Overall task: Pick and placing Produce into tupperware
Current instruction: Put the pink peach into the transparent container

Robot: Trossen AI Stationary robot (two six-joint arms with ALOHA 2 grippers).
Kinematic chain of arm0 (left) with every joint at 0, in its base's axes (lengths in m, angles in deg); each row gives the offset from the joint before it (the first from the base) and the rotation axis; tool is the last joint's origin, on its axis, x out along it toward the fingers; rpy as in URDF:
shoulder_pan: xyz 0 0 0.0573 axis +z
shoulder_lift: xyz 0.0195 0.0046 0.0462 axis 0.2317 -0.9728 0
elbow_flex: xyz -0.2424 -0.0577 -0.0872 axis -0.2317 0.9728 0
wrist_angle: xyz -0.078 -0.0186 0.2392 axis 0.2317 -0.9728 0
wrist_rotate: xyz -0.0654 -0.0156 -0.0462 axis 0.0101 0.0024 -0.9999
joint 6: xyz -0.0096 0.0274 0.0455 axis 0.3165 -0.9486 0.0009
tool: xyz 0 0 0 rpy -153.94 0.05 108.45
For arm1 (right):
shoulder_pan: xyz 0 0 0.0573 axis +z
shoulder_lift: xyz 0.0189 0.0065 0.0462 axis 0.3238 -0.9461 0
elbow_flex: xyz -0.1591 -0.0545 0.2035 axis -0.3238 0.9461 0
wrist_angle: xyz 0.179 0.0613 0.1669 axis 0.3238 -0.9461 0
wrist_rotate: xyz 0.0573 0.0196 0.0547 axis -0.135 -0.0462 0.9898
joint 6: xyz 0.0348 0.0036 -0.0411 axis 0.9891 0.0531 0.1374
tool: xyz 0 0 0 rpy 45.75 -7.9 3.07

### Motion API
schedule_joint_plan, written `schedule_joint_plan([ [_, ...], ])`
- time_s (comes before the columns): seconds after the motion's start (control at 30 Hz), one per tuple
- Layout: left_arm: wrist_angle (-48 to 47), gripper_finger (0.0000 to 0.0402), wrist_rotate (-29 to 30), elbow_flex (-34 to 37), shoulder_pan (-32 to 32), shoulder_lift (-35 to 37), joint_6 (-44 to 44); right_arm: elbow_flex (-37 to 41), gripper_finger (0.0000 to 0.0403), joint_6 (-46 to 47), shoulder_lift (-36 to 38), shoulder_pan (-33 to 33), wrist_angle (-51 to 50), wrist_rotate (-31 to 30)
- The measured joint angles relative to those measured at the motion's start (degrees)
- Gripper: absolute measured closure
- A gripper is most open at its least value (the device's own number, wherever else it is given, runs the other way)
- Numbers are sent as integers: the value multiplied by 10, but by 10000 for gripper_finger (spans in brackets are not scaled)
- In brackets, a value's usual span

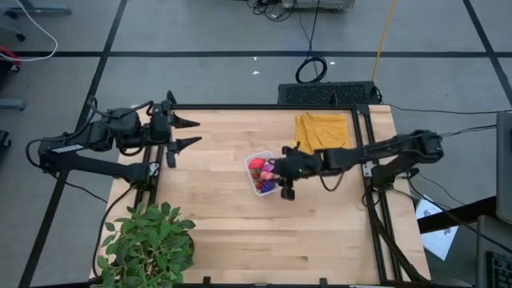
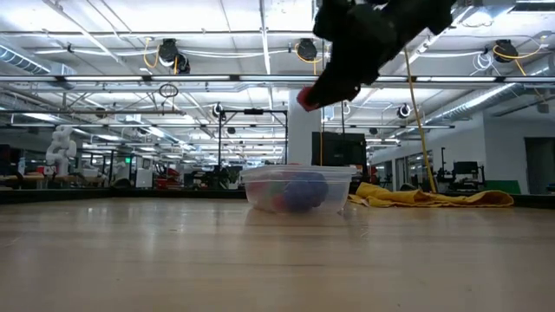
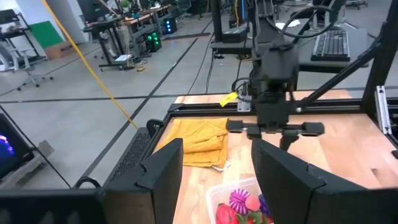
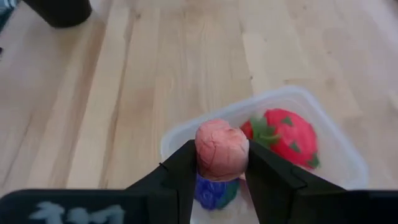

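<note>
Right arm reaches from 3 o'clock toward table centre; right gripper (image 4: 222, 171) hangs above the tupperware (image 1: 254, 160), fingers pinching a rounded pink fruit (image 4: 222, 149) of no clear long axis. A strawberry (image 4: 283, 137) lies inside. Left gripper (image 1: 189, 134), fingers spread, waits at 10 o'clock.
</note>
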Motion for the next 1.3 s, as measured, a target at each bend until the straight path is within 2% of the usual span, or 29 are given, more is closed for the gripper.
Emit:
schedule_joint_plan([
  [0.13,0,206,2,0,0,0,0,0,281,1,-27,-25,3,42],
  [0.27,-2,206,4,0,0,0,0,0,281,1,-55,-31,10,57],
  [0.57,-3,206,5,0,0,0,-2,0,281,24,-91,-32,-15,57],
  [1.3,-19,206,6,0,0,0,-7,0,280,38,-92,-34,-41,57],
])
